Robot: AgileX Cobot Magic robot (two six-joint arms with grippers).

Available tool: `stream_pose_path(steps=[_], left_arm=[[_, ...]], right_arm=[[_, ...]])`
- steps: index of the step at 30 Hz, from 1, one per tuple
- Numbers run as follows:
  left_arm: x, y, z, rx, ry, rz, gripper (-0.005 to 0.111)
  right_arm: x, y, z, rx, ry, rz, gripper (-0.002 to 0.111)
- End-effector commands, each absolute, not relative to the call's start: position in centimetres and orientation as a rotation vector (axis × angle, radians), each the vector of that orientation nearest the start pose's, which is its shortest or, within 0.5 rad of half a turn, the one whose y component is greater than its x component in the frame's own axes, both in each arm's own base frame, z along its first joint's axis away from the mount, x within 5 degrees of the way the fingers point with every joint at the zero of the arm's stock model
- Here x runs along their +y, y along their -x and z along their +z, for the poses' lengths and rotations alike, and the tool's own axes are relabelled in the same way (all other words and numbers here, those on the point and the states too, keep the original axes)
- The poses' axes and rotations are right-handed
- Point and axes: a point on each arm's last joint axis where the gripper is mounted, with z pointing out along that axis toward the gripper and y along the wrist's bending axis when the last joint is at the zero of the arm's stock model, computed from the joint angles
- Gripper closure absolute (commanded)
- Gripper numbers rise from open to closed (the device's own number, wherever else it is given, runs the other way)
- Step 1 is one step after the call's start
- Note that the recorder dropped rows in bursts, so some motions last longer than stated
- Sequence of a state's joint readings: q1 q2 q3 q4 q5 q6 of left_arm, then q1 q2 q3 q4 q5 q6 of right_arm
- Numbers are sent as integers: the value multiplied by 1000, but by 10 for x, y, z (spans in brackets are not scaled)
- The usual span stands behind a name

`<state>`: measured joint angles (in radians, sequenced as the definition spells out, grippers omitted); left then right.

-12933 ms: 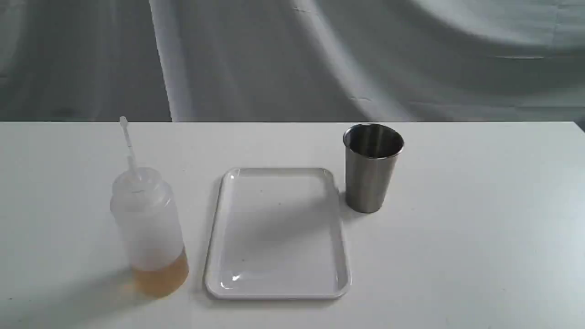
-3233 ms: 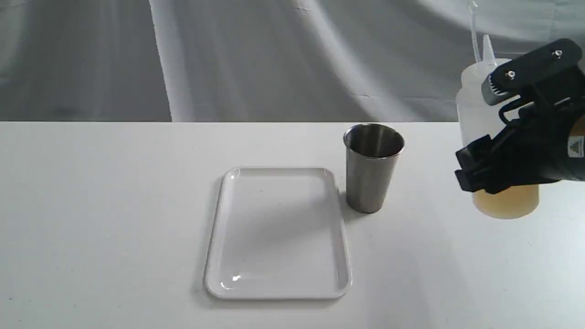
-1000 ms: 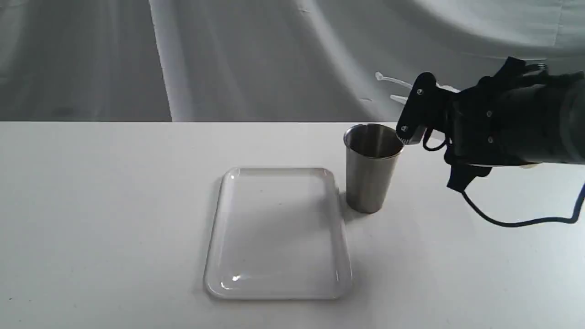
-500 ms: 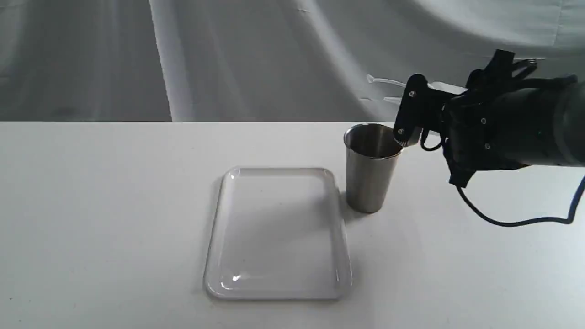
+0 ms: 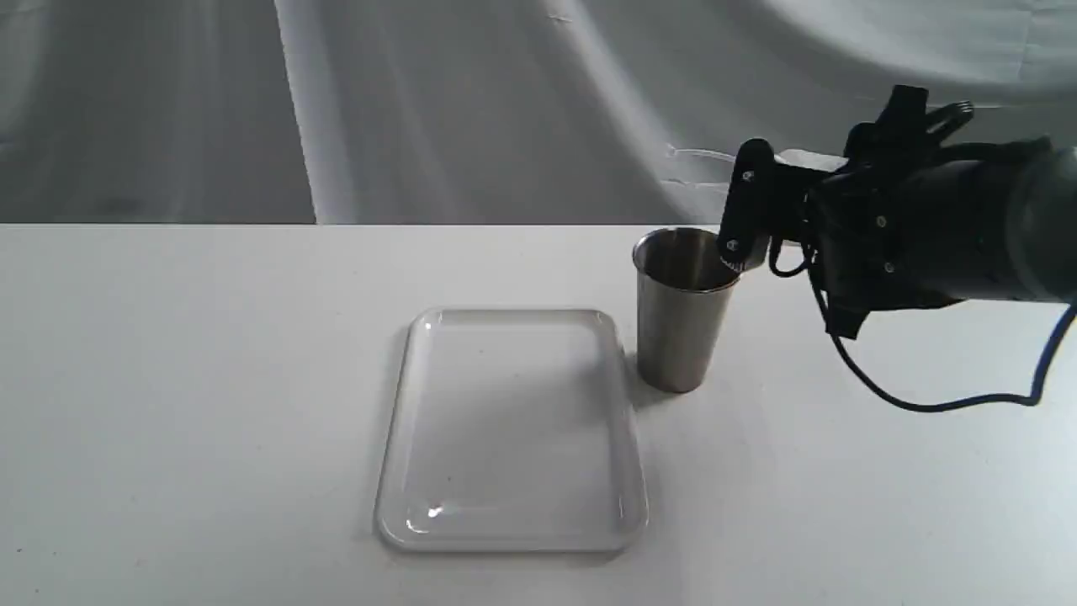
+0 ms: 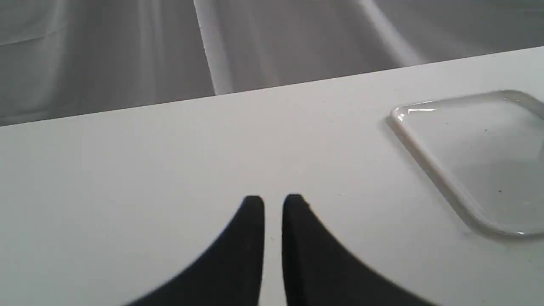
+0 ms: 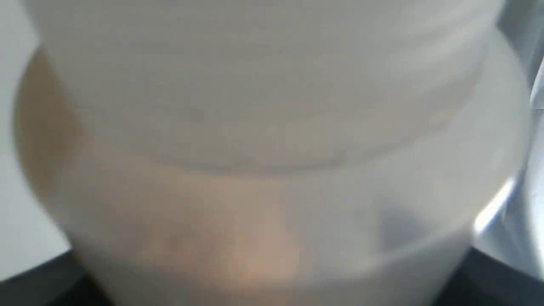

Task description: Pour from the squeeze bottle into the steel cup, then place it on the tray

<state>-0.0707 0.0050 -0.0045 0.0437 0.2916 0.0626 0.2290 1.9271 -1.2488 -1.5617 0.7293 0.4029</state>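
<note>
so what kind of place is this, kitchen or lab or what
Most likely a staged robot test bench, not a working kitchen: a plain white table, a draped grey cloth backdrop and just three props, the tray, the steel cup and the squeeze bottle, held by a black robot arm.

Lab setup (white table (image 5: 168, 379), grey drape (image 5: 421, 109))

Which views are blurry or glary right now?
Right wrist view: bottle fills the frame, fully out of focus. Left wrist view: left gripper soft-edged, glare on the tray corner. Exterior view: sharp, small glint on the tray's near corner, soft shadow beside the cup.
</note>
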Motion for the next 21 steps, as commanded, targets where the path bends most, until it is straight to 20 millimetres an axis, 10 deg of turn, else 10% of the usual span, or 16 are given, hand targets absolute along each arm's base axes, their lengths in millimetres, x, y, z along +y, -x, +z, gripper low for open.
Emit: stream_pose_path(steps=[1, 21], left_arm=[[-3, -55, 187, 1762, -147, 32, 98], [-3, -55, 187, 1762, -147, 32, 98]], right_arm=[[38, -424, 225, 1977, 1061, -1365, 67], [37, -426, 231, 1875, 1313, -1596, 67]])
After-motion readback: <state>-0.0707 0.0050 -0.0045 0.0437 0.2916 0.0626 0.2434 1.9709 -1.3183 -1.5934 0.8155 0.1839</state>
